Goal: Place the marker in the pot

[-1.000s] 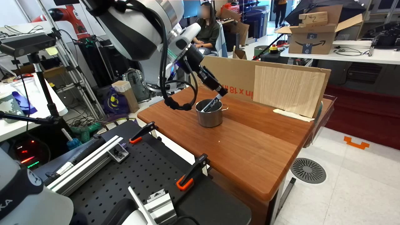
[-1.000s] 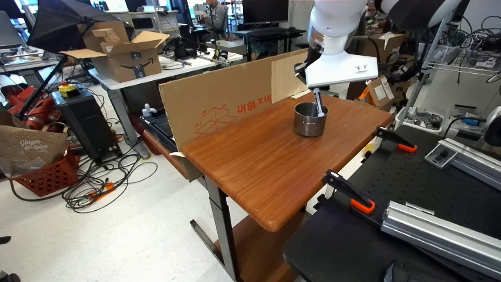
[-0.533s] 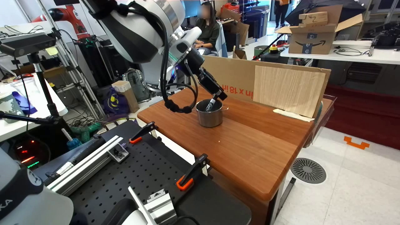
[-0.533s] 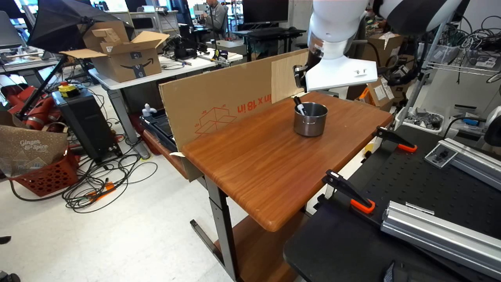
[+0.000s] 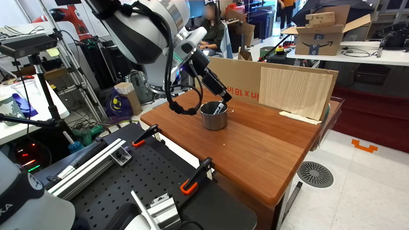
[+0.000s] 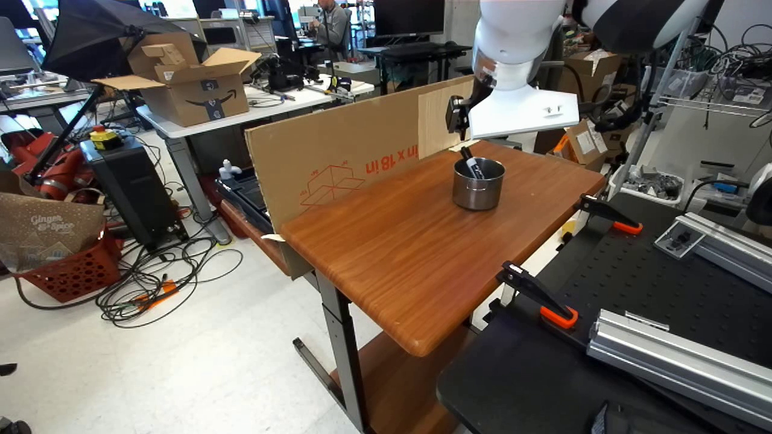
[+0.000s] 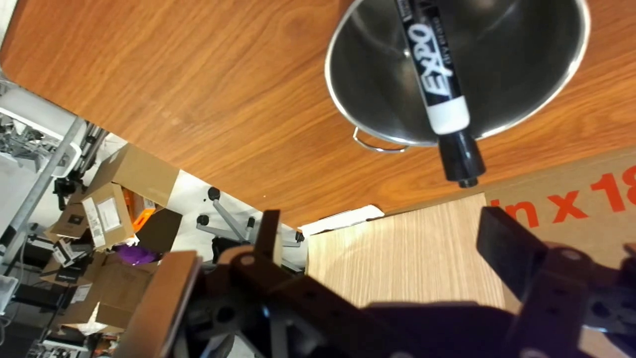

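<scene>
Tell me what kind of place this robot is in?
Probably a robotics lab. A white-and-black robot arm reaches over a wooden table, what looks like a red robot arm stands in the background, and there's a black board full of small holes, perhaps for bolting things down.

One marker (image 7: 438,84) in one steel pot (image 6: 476,196)

Marker: slim, black-barrelled, lettered EXPO in white; white band, black cap fitted. We find it tilted, the barrel reaching down into the vessel, the capped end rising past the rim. Its lower end we cannot make out.

Pot: small, round, straight-sided, shiny; bright rim, thin wire loop handle at the side. We record it upright, mouth up, standing on the brown wooden tabletop (image 6: 386,253), the marker within.
</scene>
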Controlling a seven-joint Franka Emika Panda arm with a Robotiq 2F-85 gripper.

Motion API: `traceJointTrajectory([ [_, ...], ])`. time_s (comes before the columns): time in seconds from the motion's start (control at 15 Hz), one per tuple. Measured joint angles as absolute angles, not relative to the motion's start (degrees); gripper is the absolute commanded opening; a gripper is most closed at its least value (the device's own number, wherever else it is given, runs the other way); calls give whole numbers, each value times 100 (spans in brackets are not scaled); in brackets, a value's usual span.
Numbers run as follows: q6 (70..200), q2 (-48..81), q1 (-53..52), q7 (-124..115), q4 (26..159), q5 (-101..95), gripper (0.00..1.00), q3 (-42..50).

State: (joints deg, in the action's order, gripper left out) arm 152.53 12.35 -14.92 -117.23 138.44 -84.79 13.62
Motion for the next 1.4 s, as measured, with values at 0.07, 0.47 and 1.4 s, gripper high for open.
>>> traceJointTrajectory([
  [0.07, 15253, 1234, -1492, -11676, 13845, -8411, 100, 1362],
  [0.47, 15263, 961, -927, -10184, 13929, -6913, 100, 687],
  [1.4, 15255, 330, -589, -7218, 14421, -3805, 100, 27],
])
